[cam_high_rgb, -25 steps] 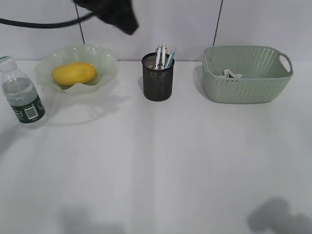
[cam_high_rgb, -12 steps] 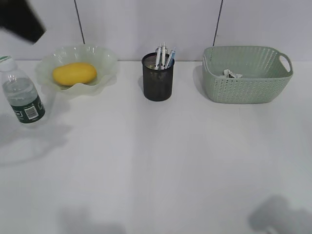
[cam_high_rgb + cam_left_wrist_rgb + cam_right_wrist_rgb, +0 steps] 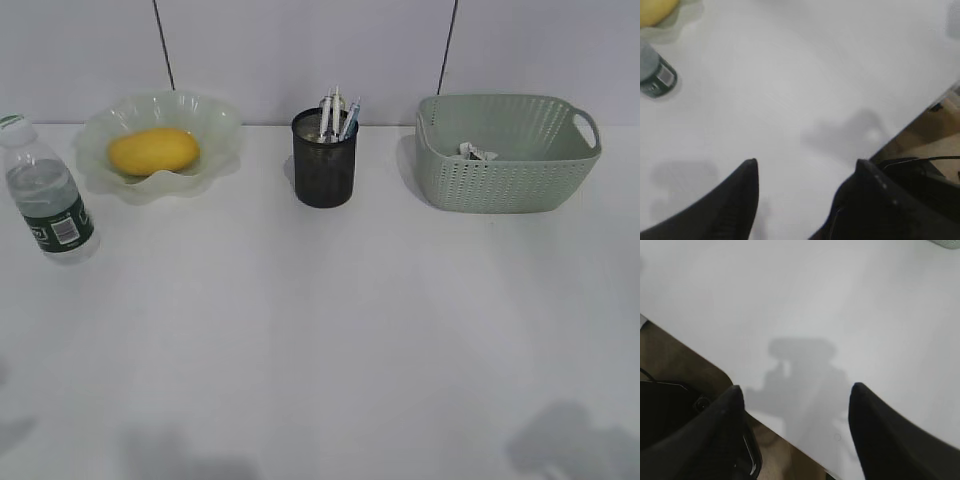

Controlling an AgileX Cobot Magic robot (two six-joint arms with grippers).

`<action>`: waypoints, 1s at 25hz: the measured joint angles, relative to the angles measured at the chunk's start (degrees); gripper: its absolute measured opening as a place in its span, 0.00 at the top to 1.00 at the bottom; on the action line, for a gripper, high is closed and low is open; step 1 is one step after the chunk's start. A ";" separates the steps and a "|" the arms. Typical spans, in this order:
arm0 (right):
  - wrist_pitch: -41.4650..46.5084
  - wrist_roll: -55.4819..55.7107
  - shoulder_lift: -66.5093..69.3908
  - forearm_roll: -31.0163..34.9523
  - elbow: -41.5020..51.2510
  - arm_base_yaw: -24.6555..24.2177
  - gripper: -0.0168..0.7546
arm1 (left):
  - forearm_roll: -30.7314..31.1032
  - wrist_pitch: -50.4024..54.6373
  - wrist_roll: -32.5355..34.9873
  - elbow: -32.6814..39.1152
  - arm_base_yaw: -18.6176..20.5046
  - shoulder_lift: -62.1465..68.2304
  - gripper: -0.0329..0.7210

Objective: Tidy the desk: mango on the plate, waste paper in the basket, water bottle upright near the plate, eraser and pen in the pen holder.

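On the white desk (image 3: 320, 330), the yellow mango (image 3: 153, 151) lies in the pale green scalloped plate (image 3: 215, 125) at the back left. The water bottle (image 3: 45, 195) stands upright left of the plate; it also shows in the left wrist view (image 3: 655, 75). The black mesh pen holder (image 3: 324, 160) holds several pens; no eraser is visible. The waste paper (image 3: 476, 152) lies inside the sage-green basket (image 3: 505, 180). My left gripper (image 3: 805, 167) is open and empty above the desk's front edge. My right gripper (image 3: 795, 390) is open and empty over the front edge. Neither shows in the exterior view.
The desk's front edge (image 3: 715, 365) and the floor with dark cables below (image 3: 935, 145) show in the wrist views. Arm shadows fall on the near desk (image 3: 570, 440).
The left arm, which hung dark above the plate and then at the upper left, has left the exterior view. The objects have not moved.
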 joint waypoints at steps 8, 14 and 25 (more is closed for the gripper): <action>-0.39 0.00 0.00 0.00 0.00 0.00 0.31 | 1.34 0.07 -7.31 9.67 0.00 -22.44 0.35; -0.55 0.00 0.00 0.00 0.00 0.00 0.31 | 2.46 -1.98 -7.75 11.89 0.00 -26.85 0.37; -0.55 0.00 -1.07 0.06 0.00 -0.99 0.31 | 2.63 -2.36 -7.87 12.19 0.00 -26.85 0.52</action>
